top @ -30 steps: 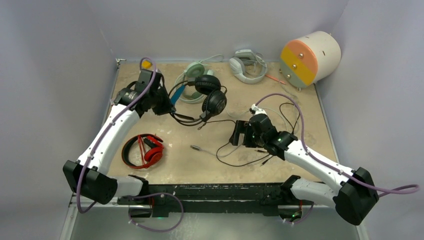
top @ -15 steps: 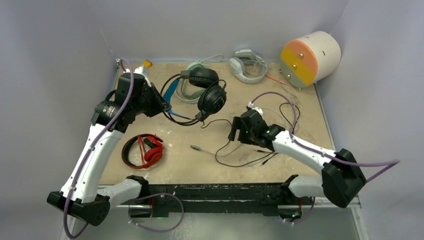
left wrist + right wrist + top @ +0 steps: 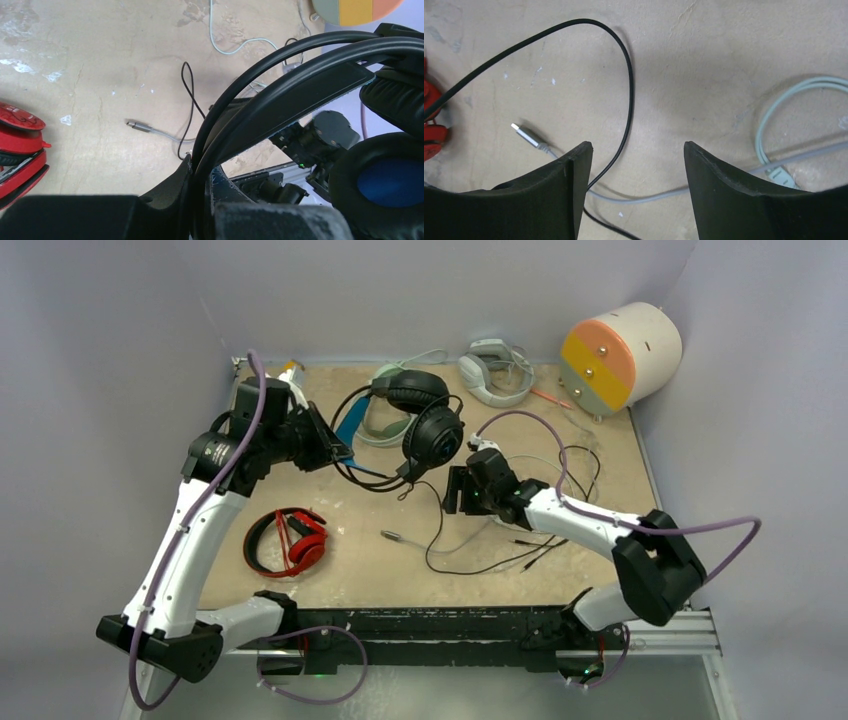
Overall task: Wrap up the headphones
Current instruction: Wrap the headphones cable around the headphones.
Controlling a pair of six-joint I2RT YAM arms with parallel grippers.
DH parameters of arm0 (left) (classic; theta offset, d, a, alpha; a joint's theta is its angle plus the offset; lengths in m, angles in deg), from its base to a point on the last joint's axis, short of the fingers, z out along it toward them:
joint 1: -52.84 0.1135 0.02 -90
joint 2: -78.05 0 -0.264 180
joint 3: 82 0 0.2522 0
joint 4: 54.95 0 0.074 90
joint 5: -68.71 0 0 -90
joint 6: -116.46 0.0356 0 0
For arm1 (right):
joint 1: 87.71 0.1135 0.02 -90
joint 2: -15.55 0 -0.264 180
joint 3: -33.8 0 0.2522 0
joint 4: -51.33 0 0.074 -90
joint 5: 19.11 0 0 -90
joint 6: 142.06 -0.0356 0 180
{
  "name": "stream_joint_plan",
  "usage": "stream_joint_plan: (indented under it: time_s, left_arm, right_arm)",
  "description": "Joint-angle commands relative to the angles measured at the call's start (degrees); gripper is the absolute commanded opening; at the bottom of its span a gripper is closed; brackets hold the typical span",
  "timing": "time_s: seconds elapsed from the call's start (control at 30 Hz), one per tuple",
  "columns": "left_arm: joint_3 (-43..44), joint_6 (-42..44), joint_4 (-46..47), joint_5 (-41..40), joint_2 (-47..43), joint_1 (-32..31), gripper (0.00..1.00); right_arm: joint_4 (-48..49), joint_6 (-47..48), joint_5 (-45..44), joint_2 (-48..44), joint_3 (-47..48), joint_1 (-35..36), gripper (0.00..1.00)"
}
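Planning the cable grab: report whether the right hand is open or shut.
Open: the right hand has fingers apart, black cable ungripped between them.

The left arm (image 3: 195,540) rises from its base at the near left corner, its white forearm slanting up and away from the base to a raised black wrist, which turns toward the middle of the table. The left gripper (image 3: 328,447) points right, its jaws clamped on the headband of the black headset (image 3: 425,425), which hangs from it in the air; the left wrist view shows the band pinched between the dark fingers (image 3: 177,187). The right arm (image 3: 580,523) folds sharply at its elbow near the right edge and reaches left, low and nearly level. The right gripper (image 3: 455,490) points downward, its two fingers (image 3: 571,172) spread wide apart.
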Motion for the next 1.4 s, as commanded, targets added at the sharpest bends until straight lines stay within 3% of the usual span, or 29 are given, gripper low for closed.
stream_joint_plan:
  time_s: [0.0, 0.23, 0.5, 0.73, 0.9, 1.2, 1.33, 1.37]
  left_arm:
    - [5.4, -3.2, 2.6, 5.5, 0.7, 0.3, 0.0]
    - [12.1, -3.9, -1.0, 7.1, 3.9, 0.3, 0.0]
    - [15.6, -5.0, -3.5, 10.5, 5.5, 0.3, 0.0]
    - [20.4, -5.5, -6.4, 11.9, 6.8, 0.3, 0.0]
    - [21.2, -5.6, -6.8, 14.5, 6.9, 0.3, 0.0]
    - [19.9, -5.1, -6.8, 17.7, 5.4, 0.3, 0.0]
    - [19.8, -3.8, -7.1, 19.9, 5.1, 0.3, 0.0]
    - [19.8, -3.1, -7.2, 20.3, 5.0, 0.3, 0.0]
  right_arm:
    - [1.3, 4.8, -0.4, 4.4, 3.9, 0.6, 0.69]
    - [27.4, 12.3, 7.0, 0.5, -9.2, 0.8, 0.71]
    - [36.9, 18.5, 5.8, 2.1, -10.8, 2.0, 0.74]
    - [51.2, 22.9, 2.0, 11.3, -10.6, 5.1, 0.74]
    - [52.5, 23.4, 0.5, 16.8, -6.5, 5.2, 0.69]
    - [57.5, 20.6, 11.7, 18.8, -4.2, 5.1, 0.44]
    - [54.2, 19.0, 11.7, 16.3, -5.5, 5.1, 0.0]
    - [53.7, 17.8, 11.6, 15.1, -6.6, 5.0, 0.0]
